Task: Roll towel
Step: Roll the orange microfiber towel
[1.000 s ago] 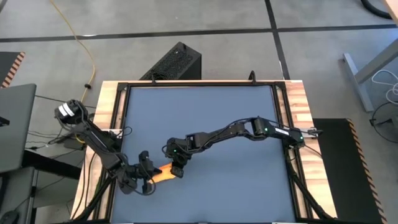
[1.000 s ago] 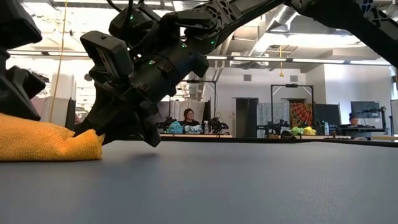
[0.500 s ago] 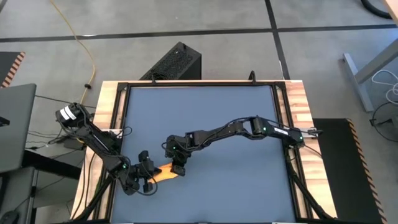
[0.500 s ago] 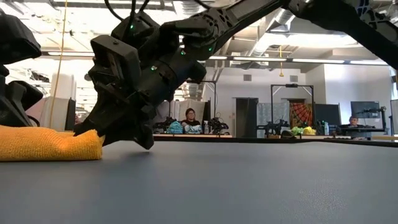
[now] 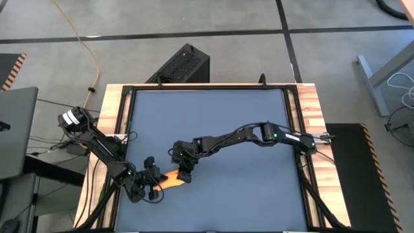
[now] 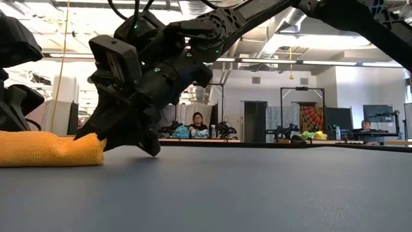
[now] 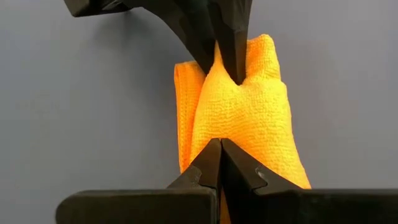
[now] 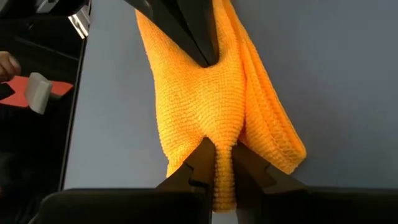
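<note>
While the left claw stays clamped on the towel's left end at the near-left of the worktop, the right claw has eased its pinch on the opposite end yet still holds cloth, suggesting a release or regrip.

Blue-grey matte surface: bare over its far half and right side. Obstruction is concentrated at the near-left corner, where the small bright yellow-orange soft towel lies pinched between the left hand and right hand. The middle is crossed diagonally by the dark right arm.
</note>
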